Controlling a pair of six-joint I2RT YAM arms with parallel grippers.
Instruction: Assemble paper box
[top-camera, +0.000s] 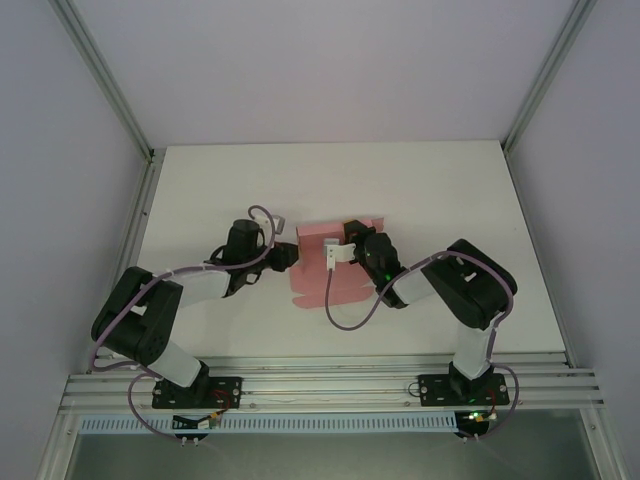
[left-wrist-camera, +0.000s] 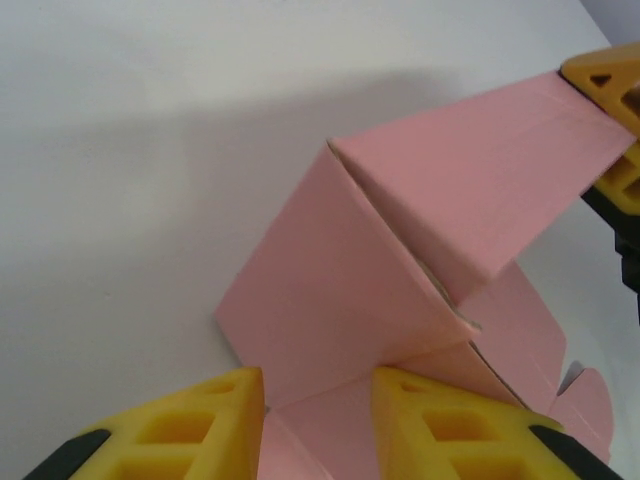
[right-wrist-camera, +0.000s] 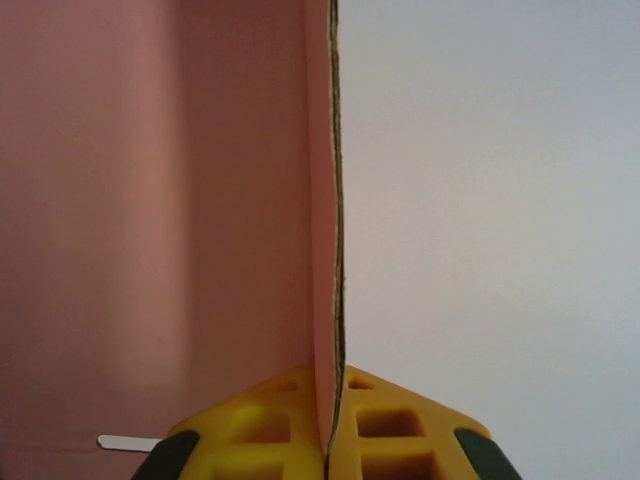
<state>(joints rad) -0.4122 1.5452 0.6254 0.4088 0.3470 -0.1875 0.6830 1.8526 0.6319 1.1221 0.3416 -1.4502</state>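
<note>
We are pinching an upright panel of the paper box (top-camera: 316, 286), at frame centre, in the closed right gripper (right-wrist-camera: 335, 432). The left gripper (left-wrist-camera: 320, 425) is straddling a flap, jaws apart. Uneven pulling risks creasing it.

Matt, smooth thin-card paper box (left-wrist-camera: 330, 300)

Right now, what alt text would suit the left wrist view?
A half-folded pink paper box lies on a white table, one panel raised. The open left tool straddles its near flap; the right tool grips the raised panel's far corner.
</note>
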